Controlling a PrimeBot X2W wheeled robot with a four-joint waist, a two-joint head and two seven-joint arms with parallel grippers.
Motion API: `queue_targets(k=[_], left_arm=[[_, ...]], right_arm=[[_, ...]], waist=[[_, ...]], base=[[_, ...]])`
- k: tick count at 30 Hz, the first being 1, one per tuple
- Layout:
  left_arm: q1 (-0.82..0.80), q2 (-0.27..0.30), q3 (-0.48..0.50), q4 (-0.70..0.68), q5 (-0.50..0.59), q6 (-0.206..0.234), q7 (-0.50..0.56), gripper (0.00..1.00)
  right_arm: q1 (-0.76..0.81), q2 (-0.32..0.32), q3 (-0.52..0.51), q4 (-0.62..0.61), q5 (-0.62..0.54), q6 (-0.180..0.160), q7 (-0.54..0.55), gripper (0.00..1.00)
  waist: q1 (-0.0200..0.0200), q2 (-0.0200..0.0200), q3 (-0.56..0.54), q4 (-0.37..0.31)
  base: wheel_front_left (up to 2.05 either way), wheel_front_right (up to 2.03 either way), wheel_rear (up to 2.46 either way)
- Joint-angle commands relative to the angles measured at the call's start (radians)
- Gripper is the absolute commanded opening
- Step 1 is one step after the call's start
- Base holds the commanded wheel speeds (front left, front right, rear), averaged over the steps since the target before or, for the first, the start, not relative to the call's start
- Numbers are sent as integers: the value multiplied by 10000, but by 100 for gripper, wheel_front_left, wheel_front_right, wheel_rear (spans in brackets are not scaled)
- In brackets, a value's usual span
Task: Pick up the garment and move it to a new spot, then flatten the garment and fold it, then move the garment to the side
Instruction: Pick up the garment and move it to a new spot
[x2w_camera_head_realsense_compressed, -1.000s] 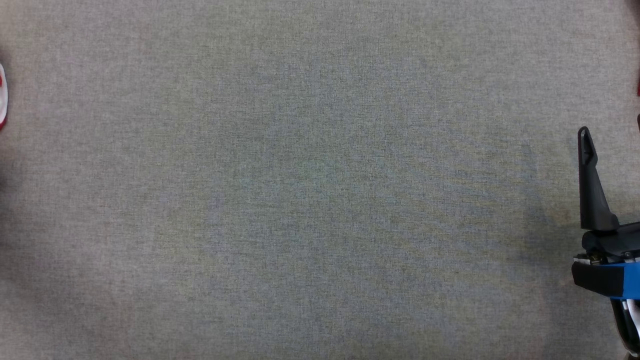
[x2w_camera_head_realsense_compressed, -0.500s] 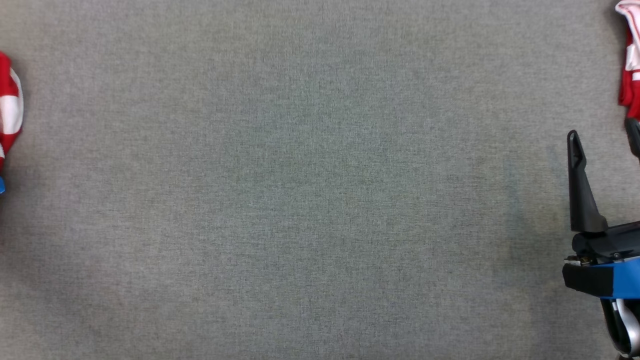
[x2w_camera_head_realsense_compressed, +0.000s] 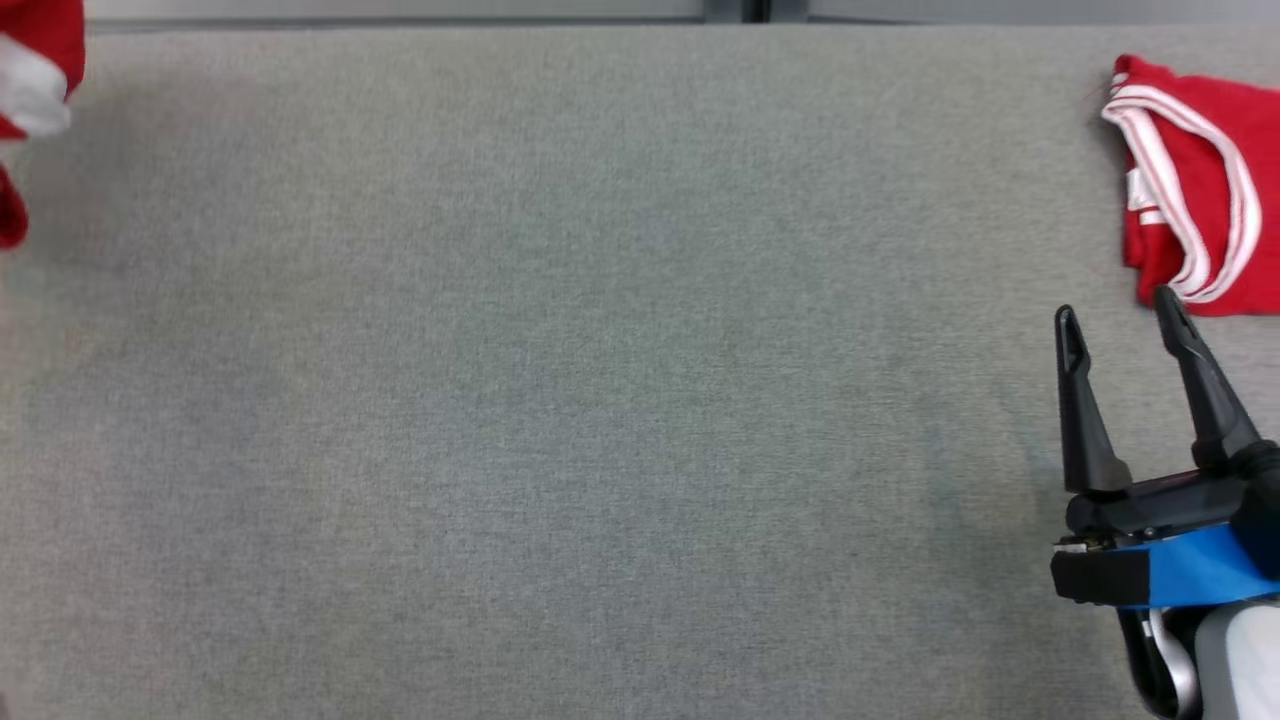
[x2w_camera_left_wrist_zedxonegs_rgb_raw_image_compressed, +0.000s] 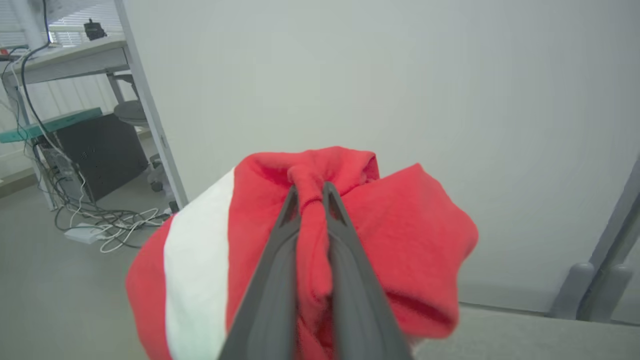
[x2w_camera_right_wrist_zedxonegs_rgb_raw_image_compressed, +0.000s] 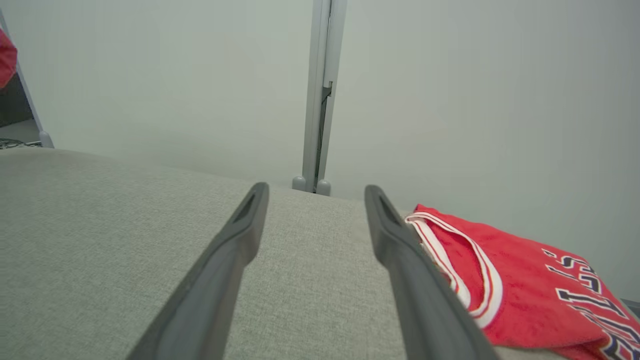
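My left hand (x2w_camera_left_wrist_zedxonegs_rgb_raw_image_compressed: 310, 192) is clamped tight on a bunched fold of cloth. The desk (x2w_camera_head_realsense_compressed: 600, 350) is a broad grey stretch, bare through the middle, so I reckon there is plenty of room to set down. The garment (x2w_camera_left_wrist_zedxonegs_rgb_raw_image_compressed: 400, 235), red with a white band, hangs balled up at the desk's 10 o'clock corner, and open room lies toward 4 o'clock from it. A red jersey (x2w_camera_head_realsense_compressed: 1200, 220) lies at 2 o'clock, so I'd steer clear. My right hand (x2w_camera_head_realsense_compressed: 1116, 305) is spread wide, empty, just beside that jersey.
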Motion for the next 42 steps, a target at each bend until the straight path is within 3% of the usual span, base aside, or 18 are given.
queue_targets(k=[1,7,19,31,42], left_arm=[[-238,-79,-393,-571,-62,-11,-69,0],[-441,-364,-1653,-2668,-382,-12,-84,0],[-210,-1074,-3699,-5251,-1013,-11,149,0],[2754,-2299,-5142,-4928,-1367,14,23,0],[5782,-2837,-5492,-4630,-1367,144,-87,0]], right_arm=[[-55,113,51,222,108,2,-144,100],[-32,458,364,868,234,2,-403,100],[-626,890,1124,1442,558,2,-509,100],[-502,1005,1459,1571,741,2,-512,100],[-215,1010,1335,1678,831,2,-513,100]], waist=[[1,0,-447,-344],[1,0,-1040,-905],[1,0,-1397,-2239],[1,0,-1701,-2780],[1,0,-1820,-2462]], base=[[0,0,0],[0,0,0],[0,0,0],[0,0,0],[0,0,0]])
